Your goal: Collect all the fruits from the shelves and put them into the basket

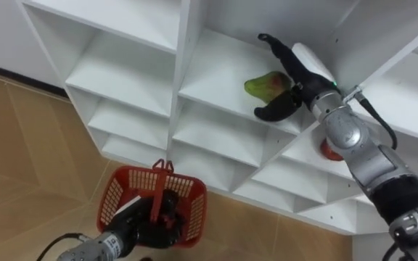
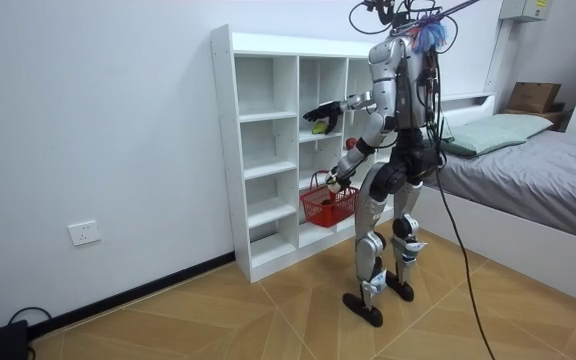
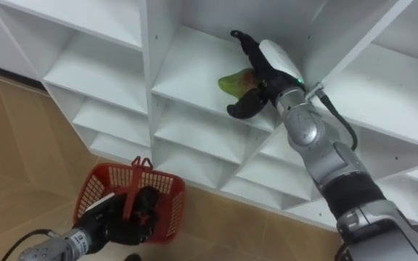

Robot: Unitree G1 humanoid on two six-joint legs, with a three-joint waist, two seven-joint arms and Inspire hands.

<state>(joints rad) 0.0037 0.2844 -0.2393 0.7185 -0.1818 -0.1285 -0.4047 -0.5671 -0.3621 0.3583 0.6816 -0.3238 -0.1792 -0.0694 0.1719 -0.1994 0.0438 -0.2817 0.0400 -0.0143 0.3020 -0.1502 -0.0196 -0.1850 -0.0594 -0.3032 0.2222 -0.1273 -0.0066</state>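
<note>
Left hand (image 1: 140,225), basket (image 1: 194,194); right hand (image 1: 301,81) around mango (image 1: 265,85)

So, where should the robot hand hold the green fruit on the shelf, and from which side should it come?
Probably best to grip the green fruit across its plump middle, coming from the compartment's open front: it lies on its side on the shelf, walled in behind and beside. The right robot hand straddles it, open; the left robot hand holds the red basket.
</note>
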